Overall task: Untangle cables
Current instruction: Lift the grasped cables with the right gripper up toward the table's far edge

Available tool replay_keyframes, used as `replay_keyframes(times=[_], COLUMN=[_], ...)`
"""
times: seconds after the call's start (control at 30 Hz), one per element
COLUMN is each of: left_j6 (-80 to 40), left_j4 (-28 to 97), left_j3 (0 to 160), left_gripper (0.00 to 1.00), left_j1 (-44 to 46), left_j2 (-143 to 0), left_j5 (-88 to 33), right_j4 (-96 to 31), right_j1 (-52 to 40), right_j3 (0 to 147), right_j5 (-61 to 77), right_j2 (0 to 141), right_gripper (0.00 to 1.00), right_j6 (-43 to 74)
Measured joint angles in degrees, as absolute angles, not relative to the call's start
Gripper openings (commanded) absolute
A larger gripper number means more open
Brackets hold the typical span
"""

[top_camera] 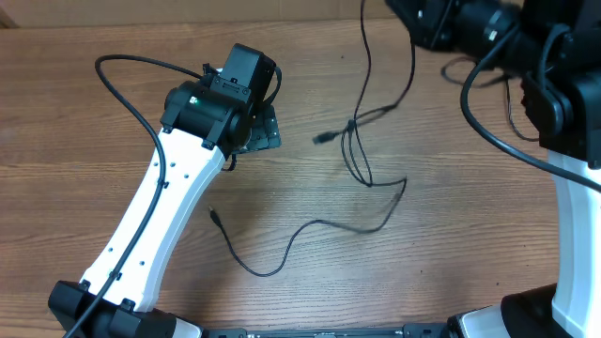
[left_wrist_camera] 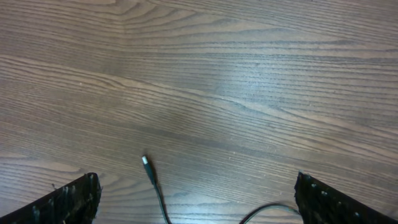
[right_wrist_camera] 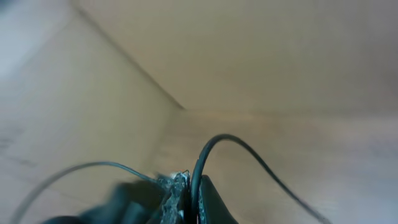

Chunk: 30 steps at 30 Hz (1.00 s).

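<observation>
My wide-open left end effector has the plug just ahead-left, cable trailing back toward it; right end effector pinches cable.

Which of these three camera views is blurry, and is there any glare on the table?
Right wrist view: blurry, the cable at the right tool fairly sharp but the background out of focus. Left wrist view: sharp, a pale sheen across the wooden table, the plug crisp. Overhead view: evenly lit, cables sharp, only faint shadows.
</observation>
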<state>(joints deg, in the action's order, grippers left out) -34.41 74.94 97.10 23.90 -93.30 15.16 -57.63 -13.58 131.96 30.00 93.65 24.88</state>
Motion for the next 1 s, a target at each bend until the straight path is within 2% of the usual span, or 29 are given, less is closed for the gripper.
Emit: replay_keyframes(times=[0.27,0.4,0.47,0.6,0.7,0.77,1.0], left_j6=[-34.4,-34.4,-34.4,-34.4,-34.4,-34.4,-34.4], left_j4=[74.9,74.9,74.9,75.0,74.9,74.9,74.9], left_j3=[97.1,97.1,97.1,97.1,97.1,97.1,97.1], left_gripper=[0.99,0.99,0.99,0.99,1.0,0.99,1.0], left_j1=[23.9,23.9,23.9,23.9,23.9,23.9,23.9], left_j2=[-93.3,-93.3,-93.3,-93.3,-93.3,-93.3,-93.3], left_j5=[15.2,15.2,15.2,15.1,15.2,15.2,15.2], right_j4=[-34.8,-30.7,-33.4,-47.5,-61.3,-65.7,-65.1], right_j1=[-13.6,-13.6,-13.6,-13.6,-13.8,-13.8,-13.8], right_j3=[132.2,132.4,132.4,132.6,132.5,132.5,132.2], right_j5=[38.4,37.8,36.9,32.8,21.9,14.8,-5.5], right_j2=[93.6,93.4,93.2,93.1,94.5,95.6,97.2], right_gripper=[0.04,0.04,0.04,0.04,0.04,0.04,0.04], right_j6=[31.4,33.9,33.5,28.7,24.7,23.5,21.6])
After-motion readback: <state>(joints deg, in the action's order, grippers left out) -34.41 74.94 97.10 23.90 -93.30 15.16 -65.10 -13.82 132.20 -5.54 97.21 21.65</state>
